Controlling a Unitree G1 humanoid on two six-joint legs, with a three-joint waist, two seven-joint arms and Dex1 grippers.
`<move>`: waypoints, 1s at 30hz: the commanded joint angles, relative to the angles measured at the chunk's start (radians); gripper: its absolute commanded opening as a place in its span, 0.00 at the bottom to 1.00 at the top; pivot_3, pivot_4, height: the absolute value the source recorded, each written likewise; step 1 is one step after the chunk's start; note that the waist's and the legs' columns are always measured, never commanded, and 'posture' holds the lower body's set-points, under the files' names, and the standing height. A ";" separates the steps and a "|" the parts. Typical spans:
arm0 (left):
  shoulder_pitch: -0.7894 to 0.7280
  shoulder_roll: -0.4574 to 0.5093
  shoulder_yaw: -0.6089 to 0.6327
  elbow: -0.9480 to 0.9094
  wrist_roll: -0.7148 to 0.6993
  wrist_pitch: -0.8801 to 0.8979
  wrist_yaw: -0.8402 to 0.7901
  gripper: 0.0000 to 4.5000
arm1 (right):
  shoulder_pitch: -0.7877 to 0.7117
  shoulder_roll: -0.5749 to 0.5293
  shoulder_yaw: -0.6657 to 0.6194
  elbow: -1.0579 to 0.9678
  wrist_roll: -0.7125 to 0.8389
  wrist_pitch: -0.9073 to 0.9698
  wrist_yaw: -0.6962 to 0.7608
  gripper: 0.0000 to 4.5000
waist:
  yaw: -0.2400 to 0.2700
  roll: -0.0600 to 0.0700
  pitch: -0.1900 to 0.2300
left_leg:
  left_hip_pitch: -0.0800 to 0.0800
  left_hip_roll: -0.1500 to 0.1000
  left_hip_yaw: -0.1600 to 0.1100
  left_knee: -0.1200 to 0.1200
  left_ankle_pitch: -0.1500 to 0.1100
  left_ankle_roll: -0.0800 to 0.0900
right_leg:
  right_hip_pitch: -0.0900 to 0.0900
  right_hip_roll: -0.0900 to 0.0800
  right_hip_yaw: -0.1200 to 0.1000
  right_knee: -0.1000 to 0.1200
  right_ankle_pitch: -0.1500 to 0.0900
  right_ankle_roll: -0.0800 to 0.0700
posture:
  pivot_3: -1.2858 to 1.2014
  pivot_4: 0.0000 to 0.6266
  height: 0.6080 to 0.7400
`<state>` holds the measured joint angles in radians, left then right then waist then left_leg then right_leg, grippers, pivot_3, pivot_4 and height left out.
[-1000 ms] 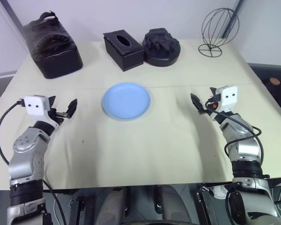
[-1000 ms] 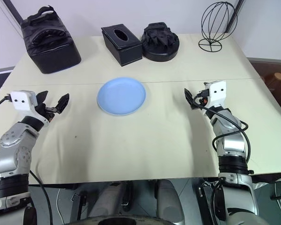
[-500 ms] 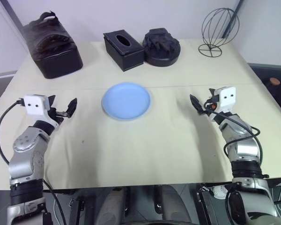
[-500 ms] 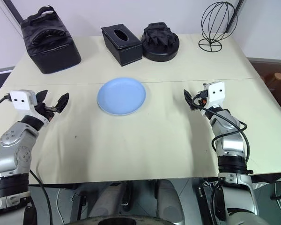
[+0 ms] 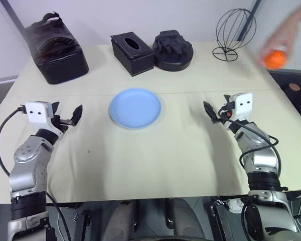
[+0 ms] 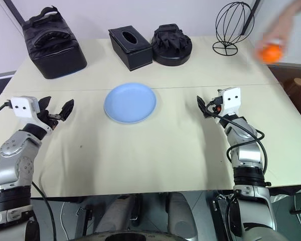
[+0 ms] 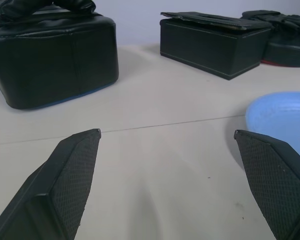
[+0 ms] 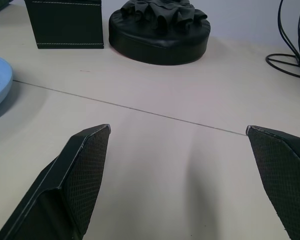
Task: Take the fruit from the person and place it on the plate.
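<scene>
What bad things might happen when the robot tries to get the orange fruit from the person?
1. The fruit is round and glossy and comes in held by the person's hand, so the open right hand might pinch badly and drop it.
2. The wire stand stands near the person's hand; a reaching arm might bump it.
3. On the flat plate the fruit might roll off.
</scene>
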<state>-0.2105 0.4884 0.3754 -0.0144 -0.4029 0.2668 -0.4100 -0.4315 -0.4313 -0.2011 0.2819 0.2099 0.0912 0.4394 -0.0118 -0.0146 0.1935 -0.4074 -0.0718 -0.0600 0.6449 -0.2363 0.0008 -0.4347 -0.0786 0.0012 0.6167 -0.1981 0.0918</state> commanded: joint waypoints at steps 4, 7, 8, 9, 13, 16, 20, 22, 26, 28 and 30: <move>-0.005 0.011 0.020 -0.020 0.002 -0.021 0.003 1.00 | -0.015 -0.003 -0.005 -0.014 0.002 -0.019 0.000 0.99 | 0.000 0.000 0.000 | 0.000 0.000 0.000 0.000 0.000 0.000 | 0.000 0.000 0.000 0.000 0.000 0.000 | 0.52 0.24 1.00; -0.004 0.012 0.021 -0.019 0.002 -0.022 0.003 1.00 | -0.018 -0.003 -0.005 -0.011 0.002 -0.020 0.000 0.99 | 0.000 0.000 0.000 | 0.000 0.000 0.000 0.000 0.000 0.000 | 0.000 0.000 0.000 0.000 0.000 0.000 | 0.52 0.24 1.00; -0.004 0.012 0.021 -0.019 0.003 -0.023 0.003 1.00 | -0.018 -0.004 -0.004 -0.011 0.002 -0.020 0.000 0.99 | 0.000 0.000 0.000 | 0.000 0.000 0.000 0.000 0.000 0.000 | 0.000 0.000 0.000 0.000 0.000 0.000 | 0.52 0.24 1.00; -0.004 0.013 0.022 -0.018 0.003 -0.023 0.002 1.00 | -0.019 -0.004 -0.004 -0.010 0.001 -0.020 0.001 0.99 | 0.000 0.000 0.000 | 0.000 0.000 0.000 0.000 0.000 0.000 | 0.000 0.000 0.000 0.000 0.000 0.000 | 0.52 0.24 1.00; -0.003 0.015 0.023 -0.017 0.003 -0.023 0.001 1.00 | -0.020 -0.005 -0.004 -0.009 0.001 -0.019 0.002 0.99 | 0.000 0.000 0.000 | 0.000 0.000 0.000 0.000 0.000 0.000 | 0.000 0.000 0.000 0.000 0.000 0.000 | 0.52 0.24 1.00; -0.002 0.016 0.022 -0.016 0.005 -0.023 0.001 1.00 | -0.014 -0.014 0.001 -0.057 0.053 0.026 0.066 0.99 | 0.000 0.000 0.000 | 0.000 0.000 0.000 0.000 0.000 0.000 | 0.000 0.000 0.000 0.000 0.000 0.000 | 0.52 0.24 1.00; -0.001 0.019 0.020 -0.013 0.006 -0.023 -0.004 1.00 | 0.063 -0.118 0.052 -0.339 0.304 0.317 0.353 0.99 | 0.001 0.000 0.000 | 0.000 0.000 0.000 0.000 0.000 0.001 | 0.000 0.000 0.000 0.000 0.000 0.000 | 0.52 0.24 1.00; -0.001 0.022 0.019 -0.009 0.007 -0.024 -0.007 1.00 | 0.081 -0.175 0.073 -0.420 0.343 0.410 0.398 0.99 | 0.001 0.000 0.000 | 0.000 0.000 0.000 0.001 -0.001 0.001 | 0.000 0.000 0.000 0.000 0.000 0.000 | 0.52 0.24 1.00; -0.003 0.032 0.015 0.006 0.011 -0.032 -0.026 1.00 | 0.066 -0.181 0.084 -0.477 0.348 0.455 0.371 0.99 | 0.002 -0.001 0.000 | 0.000 0.001 -0.001 0.002 -0.001 0.001 | 0.002 -0.001 -0.001 -0.002 0.000 0.000 | 0.52 0.24 1.00; -0.006 0.049 0.007 0.013 0.010 -0.037 -0.054 1.00 | 0.054 -0.168 0.084 -0.483 0.342 0.459 0.352 0.99 | 0.002 -0.001 0.000 | 0.000 0.001 -0.001 0.002 -0.001 0.001 | 0.002 -0.001 -0.001 -0.002 -0.001 0.000 | 0.52 0.24 1.00; -0.013 0.078 -0.003 -0.006 -0.015 -0.031 -0.119 1.00 | 0.046 -0.159 0.088 -0.483 0.337 0.461 0.340 0.99 | 0.003 -0.001 0.000 | 0.000 0.001 -0.001 0.002 -0.001 0.001 | 0.002 -0.001 -0.001 -0.002 -0.001 -0.001 | 0.52 0.24 1.00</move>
<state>-0.2079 0.5393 0.3695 0.0120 -0.4035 0.2511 -0.4830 -0.3620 -0.5951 -0.1033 -0.1624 0.5419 0.5588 0.7898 -0.0093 -0.0154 0.1930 -0.4076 -0.0712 -0.0607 0.6467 -0.2371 0.0019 -0.4328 -0.0793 0.0001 0.6147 -0.1986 0.0914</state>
